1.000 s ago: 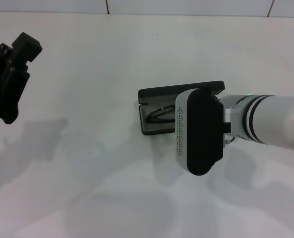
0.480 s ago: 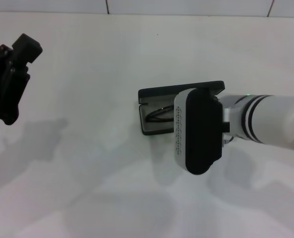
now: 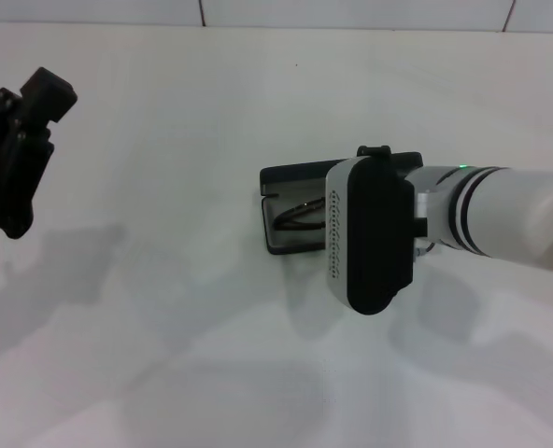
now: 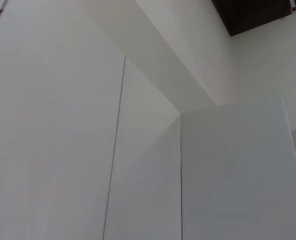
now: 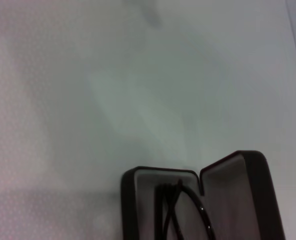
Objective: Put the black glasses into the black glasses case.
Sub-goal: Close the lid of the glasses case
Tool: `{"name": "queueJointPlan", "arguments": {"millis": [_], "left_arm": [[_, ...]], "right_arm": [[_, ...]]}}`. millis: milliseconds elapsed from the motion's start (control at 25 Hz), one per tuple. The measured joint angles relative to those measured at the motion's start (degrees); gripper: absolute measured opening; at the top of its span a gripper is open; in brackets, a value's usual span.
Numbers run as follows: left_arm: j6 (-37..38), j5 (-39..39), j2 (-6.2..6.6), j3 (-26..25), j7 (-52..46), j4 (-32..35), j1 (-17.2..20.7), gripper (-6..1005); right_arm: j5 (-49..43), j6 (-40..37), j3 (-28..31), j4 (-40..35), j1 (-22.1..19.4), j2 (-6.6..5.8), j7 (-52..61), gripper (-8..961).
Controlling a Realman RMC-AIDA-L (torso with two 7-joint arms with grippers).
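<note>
The black glasses case [image 3: 295, 175] lies open on the white table, its lid standing up on the far side. The black glasses [image 3: 300, 213] rest folded inside its grey-lined tray. The white-and-black end of my right arm [image 3: 370, 233] hovers over the case's right half and hides that part. In the right wrist view the glasses [image 5: 188, 206] lie in the case [image 5: 130, 200], with the lid [image 5: 258, 195] raised beside them. My left gripper [image 3: 20, 154] hangs raised at the far left, well away from the case.
The white table [image 3: 164, 112] spreads around the case, with a tiled wall edge along the back. The left wrist view shows white wall panels [image 4: 63, 125] and a dark brown patch at the top right.
The end of my right arm has shifted slightly toward the far side of the case. The glasses and case have stayed put. The left arm is almost unchanged.
</note>
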Motion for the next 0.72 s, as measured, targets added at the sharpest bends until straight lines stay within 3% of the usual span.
{"name": "queueJointPlan", "arguments": {"millis": [720], "left_arm": [[0.00, -0.26, 0.00, -0.04, 0.00, 0.00, 0.01, 33]], "right_arm": [[-0.01, 2.80, -0.96, 2.22, 1.56, -0.01, -0.78, 15]]}}
